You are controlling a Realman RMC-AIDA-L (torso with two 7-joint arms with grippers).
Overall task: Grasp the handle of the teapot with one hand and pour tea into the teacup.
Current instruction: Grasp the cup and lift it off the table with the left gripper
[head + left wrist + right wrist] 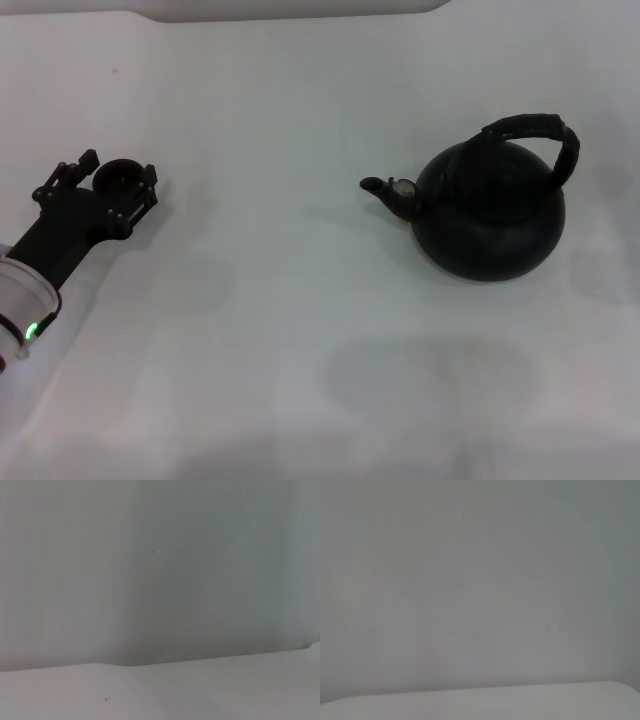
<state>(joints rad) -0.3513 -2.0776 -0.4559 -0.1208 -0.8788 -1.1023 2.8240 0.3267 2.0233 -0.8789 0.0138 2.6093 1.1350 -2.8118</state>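
Teacup (122, 176) far left of teapot (490, 212), clasped between left gripper (112, 182) fingers — pouring not begun. Handle (540, 135) untouched, arched above teapot; next, probably a right-arm grasp there — right gripper unseen.

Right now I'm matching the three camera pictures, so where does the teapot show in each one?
Head view: the teapot stands right of centre on the white table, spout toward the left gripper at the teacup.
Left wrist view: not in it.
Right wrist view: not in it.
Shared landmark: the table's far edge against the pale wall.
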